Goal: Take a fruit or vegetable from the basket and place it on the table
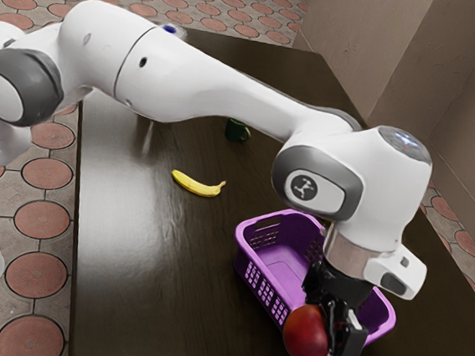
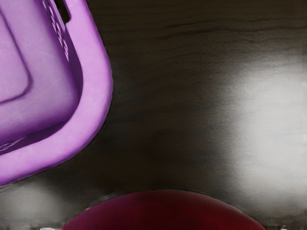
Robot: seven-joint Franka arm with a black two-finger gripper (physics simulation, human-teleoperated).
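My gripper [image 1: 327, 345] is at the near end of the purple basket [image 1: 271, 286], just outside its rim, shut on a round red fruit [image 1: 306, 334] that looks like an apple. In the wrist view the top of the red fruit [image 2: 163, 211] bulges up between the fingertips, and the rounded corner of the basket [image 2: 98, 91] lies off to one side of it. The part of the basket's inside that shows holds nothing; the hand and arm hide the rest. Whether the fruit touches the table I cannot tell.
A yellow banana [image 1: 196, 184] lies on the dark table [image 1: 144, 278], toward the arm's base from the basket. Farther back stands a dark green mug [image 1: 237, 131], partly behind the arm. A small blue object [image 1: 172, 29] shows at the far edge.
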